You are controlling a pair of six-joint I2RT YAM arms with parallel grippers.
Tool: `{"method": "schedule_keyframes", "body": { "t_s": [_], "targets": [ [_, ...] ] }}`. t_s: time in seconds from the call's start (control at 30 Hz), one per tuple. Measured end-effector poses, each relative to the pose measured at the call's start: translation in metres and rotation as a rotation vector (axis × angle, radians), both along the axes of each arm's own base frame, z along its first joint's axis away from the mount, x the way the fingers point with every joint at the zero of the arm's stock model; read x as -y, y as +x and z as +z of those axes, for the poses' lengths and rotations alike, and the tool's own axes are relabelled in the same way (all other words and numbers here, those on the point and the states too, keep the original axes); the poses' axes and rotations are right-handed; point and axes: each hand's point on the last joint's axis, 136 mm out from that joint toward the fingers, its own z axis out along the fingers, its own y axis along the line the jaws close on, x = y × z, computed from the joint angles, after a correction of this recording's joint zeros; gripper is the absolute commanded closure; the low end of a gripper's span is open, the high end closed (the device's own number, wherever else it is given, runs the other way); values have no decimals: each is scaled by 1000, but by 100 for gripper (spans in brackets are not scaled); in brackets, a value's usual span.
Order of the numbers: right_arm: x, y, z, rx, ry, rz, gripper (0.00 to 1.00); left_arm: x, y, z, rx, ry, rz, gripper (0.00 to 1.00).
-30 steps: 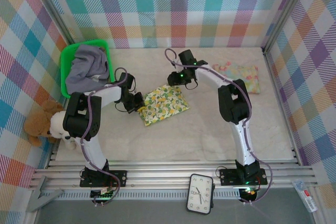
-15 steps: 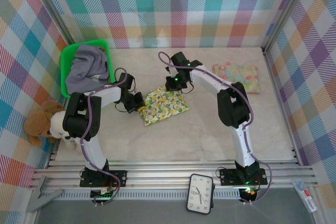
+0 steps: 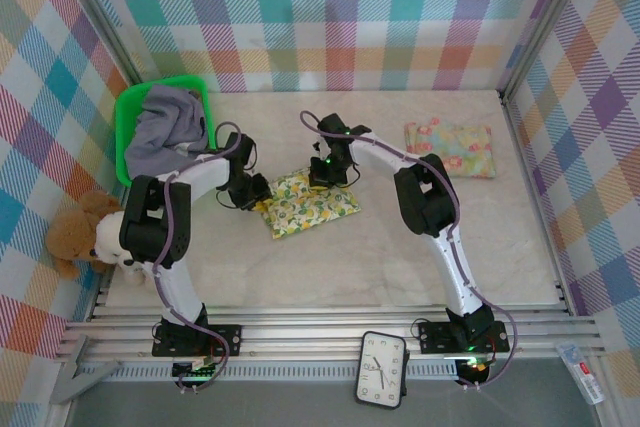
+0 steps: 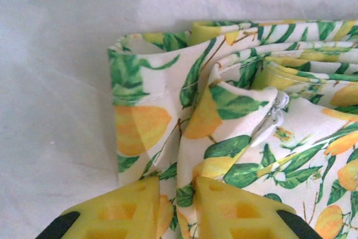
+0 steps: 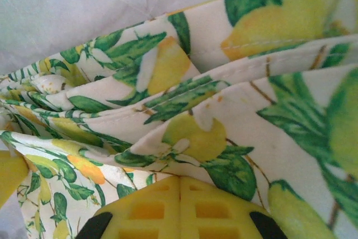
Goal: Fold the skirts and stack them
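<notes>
The white skirt with yellow-green lemon print (image 3: 312, 204) lies folded in several layers at the table's middle. My left gripper (image 3: 258, 191) is at its left edge. In the left wrist view its yellow fingers (image 4: 221, 205) are opening around a ridge of the floral skirt (image 4: 235, 110). My right gripper (image 3: 322, 175) is at the skirt's far edge; in the right wrist view it (image 5: 180, 178) is shut, with the floral cloth (image 5: 184, 99) pinched at the tips. A pale pastel patterned skirt (image 3: 450, 148) lies folded at the back right. A grey-lavender skirt (image 3: 165, 127) sits crumpled in the green basket (image 3: 125, 112).
A brown teddy bear (image 3: 78, 232) sits off the table's left edge beside the left arm. A clock (image 3: 383, 368) lies in front of the rail near the right arm's base. Plaid walls close in the back and both sides.
My right gripper has moved left and nearer, from beyond the floral skirt's far corner onto its far edge. The skirt has bunched and shifted slightly toward the left gripper, which has barely moved.
</notes>
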Motion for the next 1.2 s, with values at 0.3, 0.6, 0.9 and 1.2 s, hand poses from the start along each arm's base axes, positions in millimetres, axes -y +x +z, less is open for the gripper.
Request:
{"method": "schedule_keyframes", "body": {
  "t_s": [0.3, 0.6, 0.9, 1.2],
  "targets": [
    [-6, -1, 0, -20, 50, -40, 91, 11, 18, 57, 145, -106, 97, 73],
    [-6, -1, 9, -14, 61, -62, 80, 40, 30, 37, 112, -214, 143, 73],
    [0, 5, 53, 70, 69, -91, 52, 32, 19, -2, 27, -175, 175, 62],
    [9, -9, 46, 41, 1, -85, 41, 31, 21, 0, 46, -167, 161, 52]
  ]
}}
